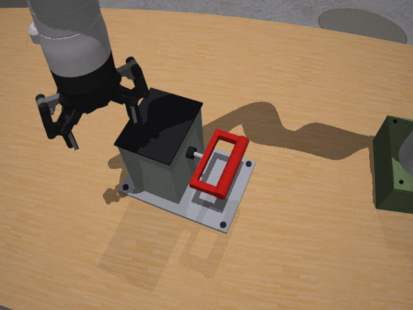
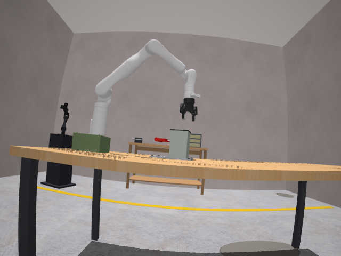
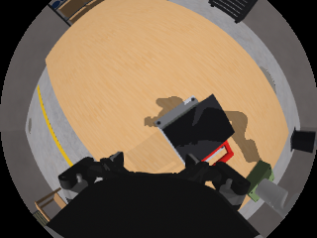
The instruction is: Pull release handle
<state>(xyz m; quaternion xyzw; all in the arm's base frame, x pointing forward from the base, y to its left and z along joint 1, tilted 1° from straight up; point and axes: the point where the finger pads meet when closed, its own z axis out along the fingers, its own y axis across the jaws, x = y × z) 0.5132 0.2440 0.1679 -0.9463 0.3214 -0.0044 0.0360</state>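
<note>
The red release handle [image 1: 221, 163] is a rectangular loop on a short white rod [image 1: 197, 154] that sticks out of a grey box with a black top [image 1: 160, 126]. The box stands on a grey baseplate [image 1: 213, 200] on the wooden table. The handle sits close to the box. My gripper [image 1: 103, 128] is open and empty, high in the air above the far side of the box, away from the handle. In the exterior view the gripper [image 2: 188, 118] hangs well above the box [image 2: 179, 143], and the handle [image 2: 161, 139] shows to the box's left. In the wrist view the box [image 3: 198, 126] and a strip of the handle [image 3: 221, 154] lie below.
The green arm base block [image 1: 395, 163] stands at the table's right edge in the top view, at the left in the exterior view [image 2: 90, 142]. A second wooden table with a small drawer unit [image 2: 195, 140] stands behind. A black stand [image 2: 59, 159] is on the floor at the left.
</note>
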